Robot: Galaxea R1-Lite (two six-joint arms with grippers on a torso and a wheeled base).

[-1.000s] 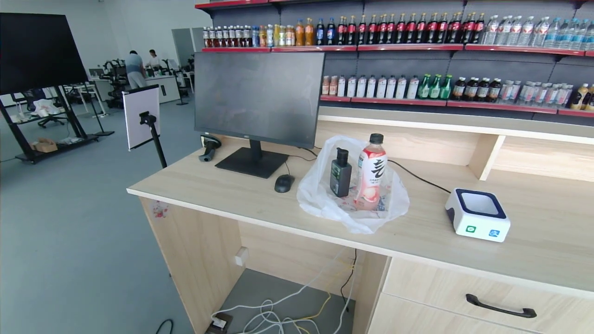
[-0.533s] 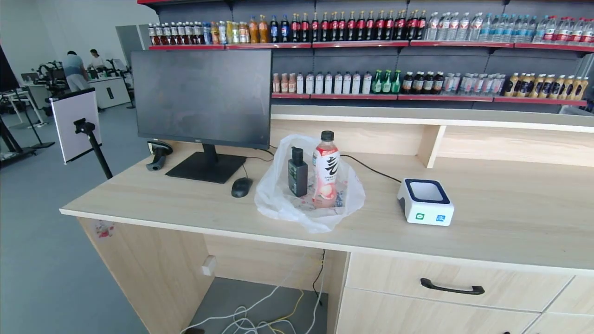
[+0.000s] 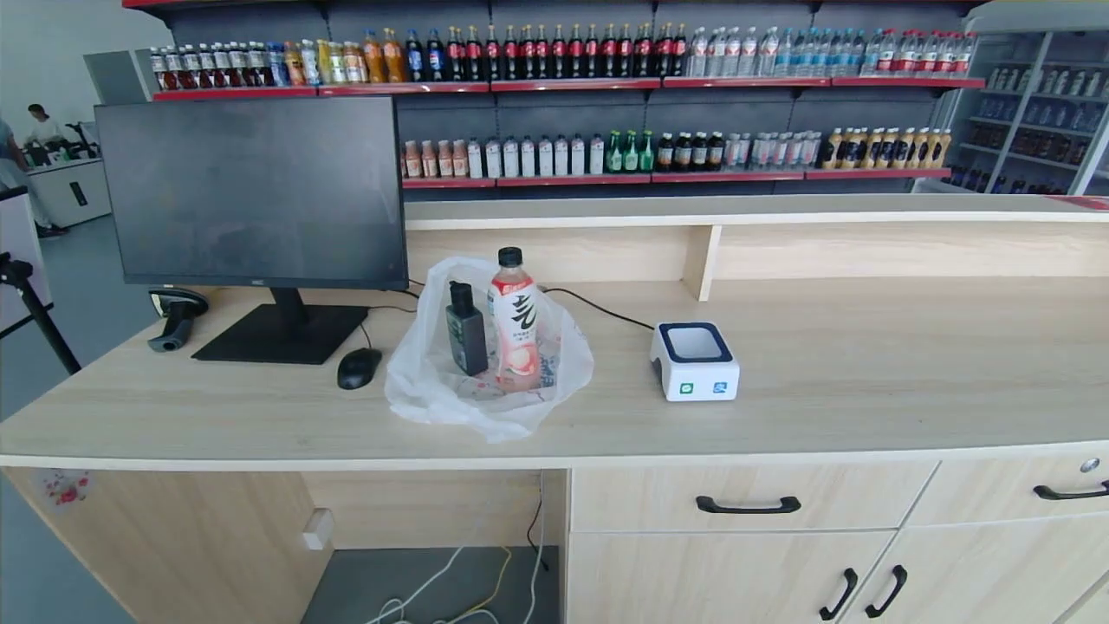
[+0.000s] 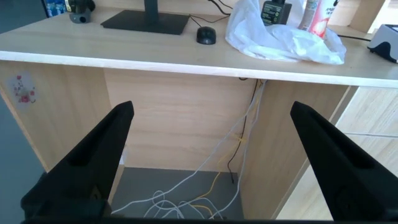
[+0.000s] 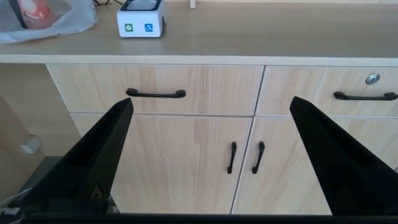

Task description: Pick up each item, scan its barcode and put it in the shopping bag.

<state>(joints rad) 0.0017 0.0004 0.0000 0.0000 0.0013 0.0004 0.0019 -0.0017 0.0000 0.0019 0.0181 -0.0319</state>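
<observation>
Standing upright in the shopping bag [image 3: 426,400] on the worktop [image 3: 823,381]: pink bottle [image 3: 514,325], dark bottle [image 3: 465,331]. Both left gripper [image 4: 211,112] and right gripper [image 5: 211,109] spread wide, empty.

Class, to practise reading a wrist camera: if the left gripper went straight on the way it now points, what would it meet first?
The open left gripper would probably meet the light wooden back panel under the pale wooden counter, possibly brushing the hanging white and yellow cables first; depth is unclear.
</observation>
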